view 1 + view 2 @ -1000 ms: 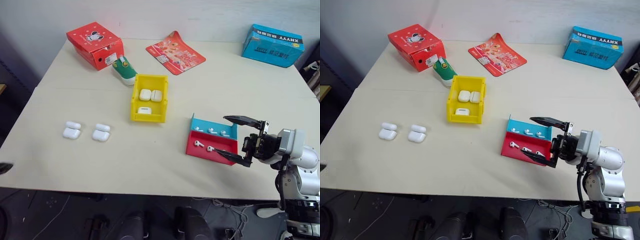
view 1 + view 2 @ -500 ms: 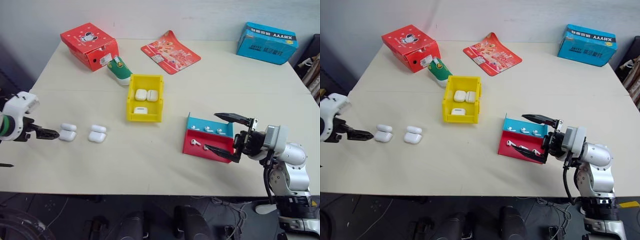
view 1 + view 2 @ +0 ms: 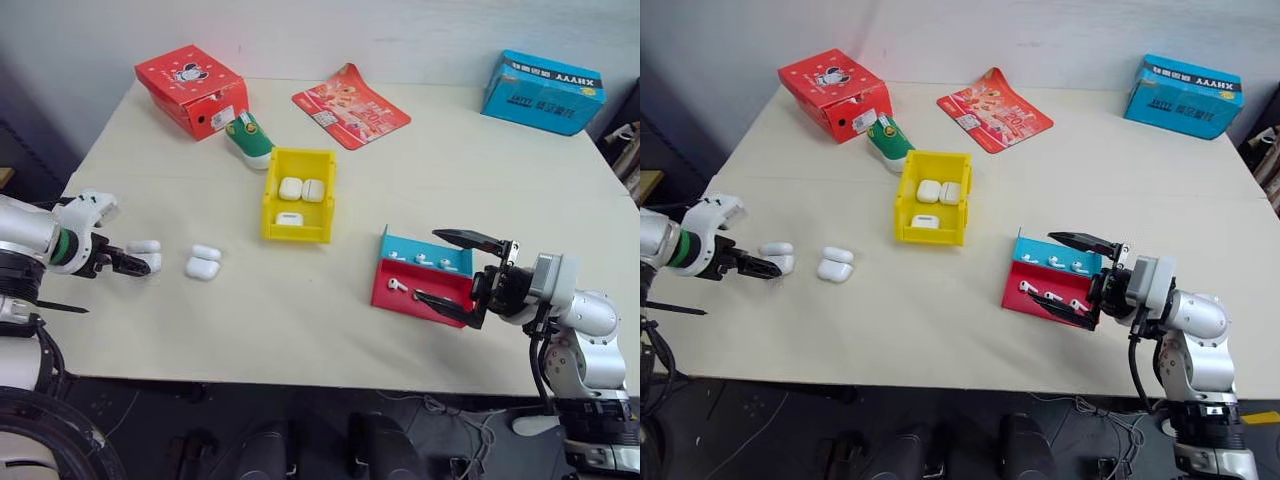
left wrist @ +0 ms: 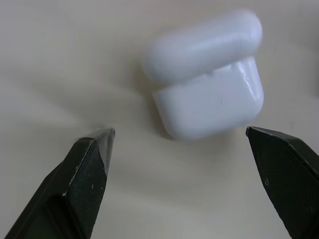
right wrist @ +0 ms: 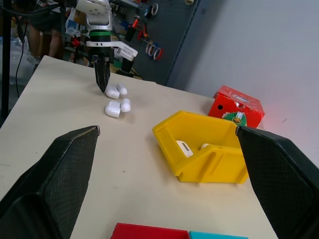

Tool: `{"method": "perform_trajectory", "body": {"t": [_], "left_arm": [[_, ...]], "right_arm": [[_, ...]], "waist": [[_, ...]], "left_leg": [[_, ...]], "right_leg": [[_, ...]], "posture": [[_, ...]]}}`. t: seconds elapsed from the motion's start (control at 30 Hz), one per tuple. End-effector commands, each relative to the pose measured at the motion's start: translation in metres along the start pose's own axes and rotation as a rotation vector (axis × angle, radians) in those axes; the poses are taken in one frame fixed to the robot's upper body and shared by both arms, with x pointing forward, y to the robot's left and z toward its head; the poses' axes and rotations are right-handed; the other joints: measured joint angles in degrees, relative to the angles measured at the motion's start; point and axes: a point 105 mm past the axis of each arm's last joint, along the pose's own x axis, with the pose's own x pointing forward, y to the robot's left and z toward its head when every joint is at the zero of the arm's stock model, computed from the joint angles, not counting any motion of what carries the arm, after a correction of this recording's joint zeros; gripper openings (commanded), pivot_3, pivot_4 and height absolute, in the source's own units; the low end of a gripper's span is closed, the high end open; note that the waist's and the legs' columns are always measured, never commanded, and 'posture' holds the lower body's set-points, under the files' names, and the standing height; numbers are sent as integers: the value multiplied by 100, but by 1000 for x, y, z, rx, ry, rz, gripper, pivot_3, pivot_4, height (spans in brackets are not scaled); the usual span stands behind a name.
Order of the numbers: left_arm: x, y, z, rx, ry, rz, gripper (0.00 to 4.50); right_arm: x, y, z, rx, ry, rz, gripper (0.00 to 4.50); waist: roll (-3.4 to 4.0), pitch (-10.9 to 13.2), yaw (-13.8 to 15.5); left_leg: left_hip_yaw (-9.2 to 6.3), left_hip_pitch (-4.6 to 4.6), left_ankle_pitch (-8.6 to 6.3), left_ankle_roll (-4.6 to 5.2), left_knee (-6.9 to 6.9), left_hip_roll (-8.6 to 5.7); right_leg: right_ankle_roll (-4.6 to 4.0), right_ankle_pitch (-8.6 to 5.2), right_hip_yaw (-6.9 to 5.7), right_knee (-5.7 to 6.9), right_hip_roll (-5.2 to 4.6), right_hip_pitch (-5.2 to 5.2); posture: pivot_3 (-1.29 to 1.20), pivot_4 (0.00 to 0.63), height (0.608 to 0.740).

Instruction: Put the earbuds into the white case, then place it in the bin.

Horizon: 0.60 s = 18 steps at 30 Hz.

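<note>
Left of the bin [image 3: 298, 208], the left gripper [image 4: 184, 144] hovers spread wide around the white case [image 4: 207, 102], gripping nothing. Right of the bin, earbuds [image 3: 398, 285] lie in the red-and-blue tray [image 3: 405, 297]; the right gripper [image 3: 450, 270] gapes empty above it.

Probably a workshop: tool-hung pegboard [image 5: 149, 30]

Two open white cases on the table: one [image 3: 147, 253] at 9 o'clock, lid flipped up; its twin [image 3: 203, 262] just beside it toward 3 o'clock. Yellow bin [image 3: 299, 196] near centre, upright, open-top, holding three closed white cases [image 3: 301, 189]. Earbuds [image 3: 398, 285], tiny, white, stemmed, lie in a red-and-blue tray at 4 o'clock from the bin.
</note>
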Motion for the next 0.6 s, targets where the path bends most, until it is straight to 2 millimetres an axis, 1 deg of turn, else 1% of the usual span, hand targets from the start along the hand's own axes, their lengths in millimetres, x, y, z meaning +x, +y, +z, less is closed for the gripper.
{"method": "perform_trajectory", "body": {"t": [0.03, 0.2, 0.33, 0.43, 0.6], "left_arm": [[-8, 0, 6, -4, -23, 22, 4470], [-12, -3, 11, -24, -51, 45, 4470], [-5, -7, 15, -71, -75, 56, 4470], [-1, -14, 18, -92, -84, 39, 4470], [5, -15, 15, -100, -84, 61, 4470]], "right_arm": [[-4, -3, 14, -47, -17, -13, 4500], [-6, 0, 13, -35, -21, -16, 4500], [-2, 0, 11, -28, -33, -16, 4500], [2, -1, 11, -26, -41, -12, 4500], [9, -2, 11, -25, -47, -9, 4500]], "waist": [[-2, 0, 0], [-3, 0, 3], [-3, 0, 4], [-4, 1, -2], [-4, 1, 0]], "left_leg": [[-1, 0, -2, -3, 0, 0], [-5, -2, -3, 1, 0, 0], [-4, -3, -3, 4, 0, 0], [-4, -3, -2, 4, 1, 0], [-3, -3, -2, 3, 6, 0]], "right_leg": [[0, 0, 0, 0, -1, 0], [0, 0, -2, -1, -1, 0], [0, 0, -3, -1, -1, 0], [0, 0, -4, 1, 0, 0], [0, 0, -3, 32, 0, -1]], "posture": [[0, 150, 740], [0, 150, 740], [0, 150, 740], [0, 150, 740], [0, 150, 740]]}}
